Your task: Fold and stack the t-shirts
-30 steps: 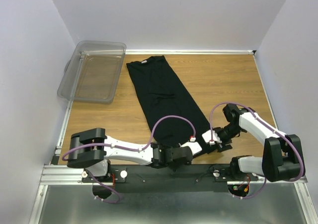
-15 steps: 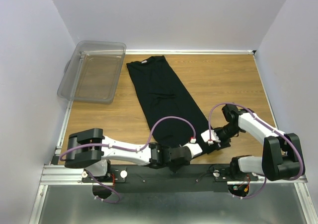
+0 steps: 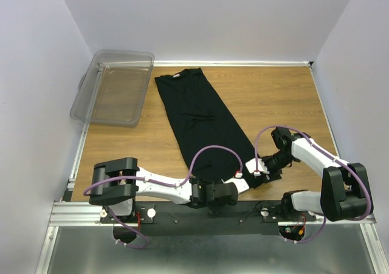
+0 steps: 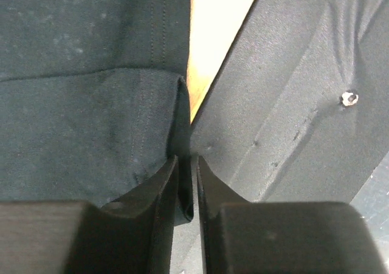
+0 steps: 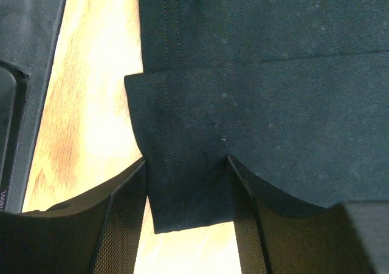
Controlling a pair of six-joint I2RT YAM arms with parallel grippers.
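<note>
One black t-shirt (image 3: 203, 119) lies folded into a long narrow strip, running diagonally from the back of the table to its near edge. Both grippers are at its near hem. My left gripper (image 3: 242, 180) sits low at the hem's near corner. In the left wrist view its jaws (image 4: 187, 158) stand only slightly apart, with an upright fold of the shirt (image 4: 79, 104) between them and a thin gap beside it. My right gripper (image 3: 254, 166) is at the hem's right corner. Its jaws (image 5: 185, 160) are open wide, straddling the flat stitched corner of the shirt (image 5: 255, 92).
A clear plastic bin (image 3: 121, 54) stands at the back left, tilted against the wall. Bare wooden table (image 3: 285, 98) lies right of the shirt. The dark mounting plate (image 4: 292, 104) at the table's near edge is right beside the left gripper.
The left gripper's jaws have parted from shut and now have the hem fold between them; the left arm has shifted a little. The right gripper has narrowed slightly over the hem corner.
</note>
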